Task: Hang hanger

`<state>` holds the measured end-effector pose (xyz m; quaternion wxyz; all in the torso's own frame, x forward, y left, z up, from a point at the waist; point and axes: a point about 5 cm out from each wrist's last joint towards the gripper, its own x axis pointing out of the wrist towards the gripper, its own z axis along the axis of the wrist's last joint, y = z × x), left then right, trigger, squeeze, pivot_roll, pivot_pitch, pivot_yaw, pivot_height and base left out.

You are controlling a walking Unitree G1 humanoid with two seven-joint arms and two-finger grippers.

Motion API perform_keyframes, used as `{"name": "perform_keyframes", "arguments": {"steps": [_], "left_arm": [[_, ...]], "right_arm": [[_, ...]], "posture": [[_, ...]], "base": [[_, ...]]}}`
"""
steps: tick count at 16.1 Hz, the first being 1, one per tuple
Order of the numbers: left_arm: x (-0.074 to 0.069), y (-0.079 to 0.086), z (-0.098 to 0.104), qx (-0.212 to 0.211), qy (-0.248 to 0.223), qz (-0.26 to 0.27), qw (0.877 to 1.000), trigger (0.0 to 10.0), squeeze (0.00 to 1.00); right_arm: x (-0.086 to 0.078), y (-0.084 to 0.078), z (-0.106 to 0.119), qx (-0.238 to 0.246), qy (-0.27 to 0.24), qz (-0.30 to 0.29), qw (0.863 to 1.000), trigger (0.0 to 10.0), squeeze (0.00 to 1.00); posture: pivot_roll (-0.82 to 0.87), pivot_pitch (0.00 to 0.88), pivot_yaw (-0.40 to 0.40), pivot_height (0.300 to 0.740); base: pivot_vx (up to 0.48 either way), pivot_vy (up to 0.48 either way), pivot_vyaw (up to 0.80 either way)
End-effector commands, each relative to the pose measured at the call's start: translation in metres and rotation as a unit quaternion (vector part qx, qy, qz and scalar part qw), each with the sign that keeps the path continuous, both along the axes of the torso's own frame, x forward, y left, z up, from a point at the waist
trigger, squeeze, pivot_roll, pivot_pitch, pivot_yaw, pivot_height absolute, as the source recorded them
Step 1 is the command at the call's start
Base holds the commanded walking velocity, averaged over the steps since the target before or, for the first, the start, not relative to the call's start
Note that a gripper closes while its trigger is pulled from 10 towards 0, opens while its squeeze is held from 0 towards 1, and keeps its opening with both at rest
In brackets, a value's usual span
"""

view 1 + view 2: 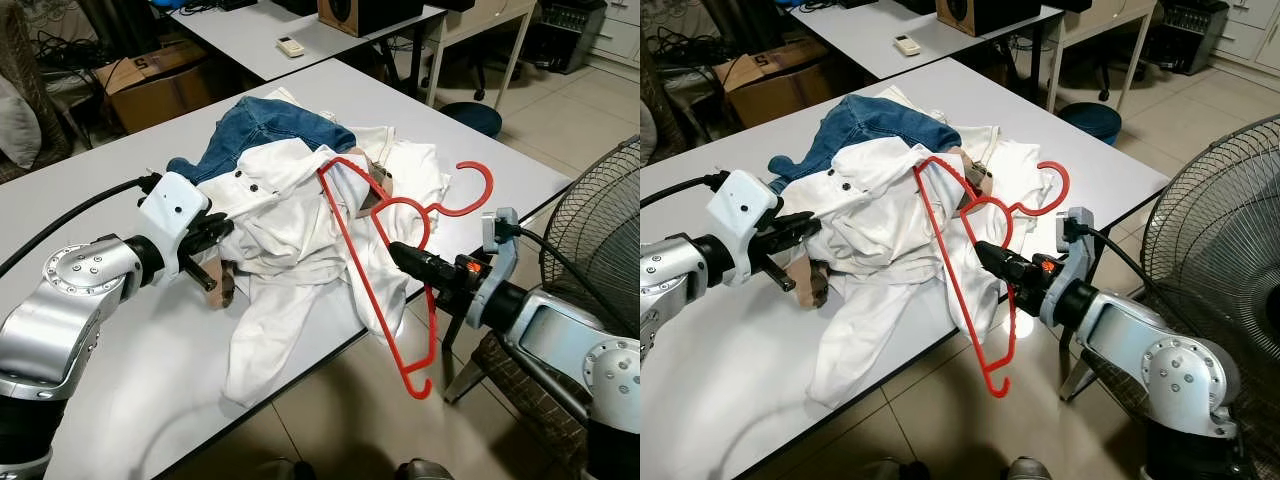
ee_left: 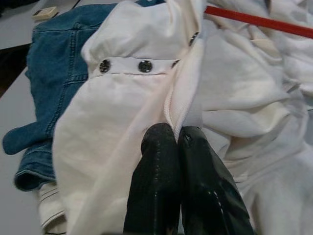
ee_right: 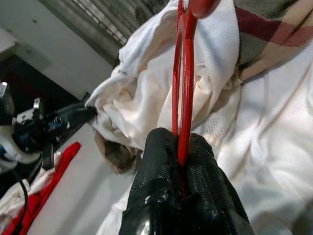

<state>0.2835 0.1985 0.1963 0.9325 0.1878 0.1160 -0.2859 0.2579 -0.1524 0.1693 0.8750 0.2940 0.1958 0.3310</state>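
Note:
A red plastic hanger point(image 1: 433, 330) leans over the front edge of the white table point(image 1: 120, 340), its top resting on a crumpled white shirt point(image 1: 290, 220). My right gripper point(image 1: 400, 252) is shut on the hanger just below the hook; the wrist view shows the red bar pinched between its fingers point(image 3: 161, 161). My left gripper point(image 1: 222, 228) is shut on the shirt's edge near its dark snaps point(image 2: 145, 66), at the left side of the pile. Blue jeans point(image 1: 265, 125) lie behind the shirt.
A standing fan point(image 1: 600, 230) is close by my right arm. A second table point(image 1: 250, 30) with a remote point(image 1: 290, 45) stands behind, with a cardboard box point(image 1: 150, 85) to its left and a blue stool point(image 1: 470, 117) on the tiled floor.

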Motion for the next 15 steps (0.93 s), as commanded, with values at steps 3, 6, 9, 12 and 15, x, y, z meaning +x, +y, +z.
{"name": "perform_keyframes", "arguments": {"steps": [3, 6, 9, 12, 15], "left_arm": [[-0.003, -0.015, 0.024, -0.073, -0.035, -0.061, 0.995, 0.0, 0.00], [-0.005, -0.013, 0.050, -0.039, -0.092, -0.104, 0.990, 0.0, 0.00], [-0.011, -0.011, 0.050, 0.036, -0.068, -0.141, 0.987, 0.0, 0.00], [-0.022, -0.026, 0.037, 0.034, -0.027, -0.192, 0.980, 0.0, 0.00], [-0.023, -0.037, 0.025, 0.027, -0.011, -0.195, 0.980, 0.0, 0.00]], "right_arm": [[0.004, 0.014, -0.006, -0.014, 0.039, 0.014, 0.999, 10.0, 0.00], [0.007, 0.014, -0.009, -0.023, 0.057, 0.017, 0.998, 10.0, 0.00], [0.016, 0.015, 0.004, 0.005, 0.039, 0.011, 0.999, 10.0, 0.00], [0.038, 0.022, 0.008, 0.095, 0.062, -0.048, 0.992, 10.0, 0.00], [0.060, 0.033, 0.007, 0.176, 0.093, -0.095, 0.975, 10.0, 0.00]], "posture": [[-0.16, 0.060, 0.132, 0.740], [-0.16, 0.060, 0.128, 0.740], [-0.16, 0.060, 0.128, 0.740], [-0.15, 0.061, 0.134, 0.740], [-0.14, 0.061, 0.136, 0.740]], "base": [[0.000, 0.000, 0.00], [0.000, 0.000, 0.00], [0.000, 0.000, 0.00], [0.000, 0.000, 0.00], [0.000, 0.000, 0.00]]}}
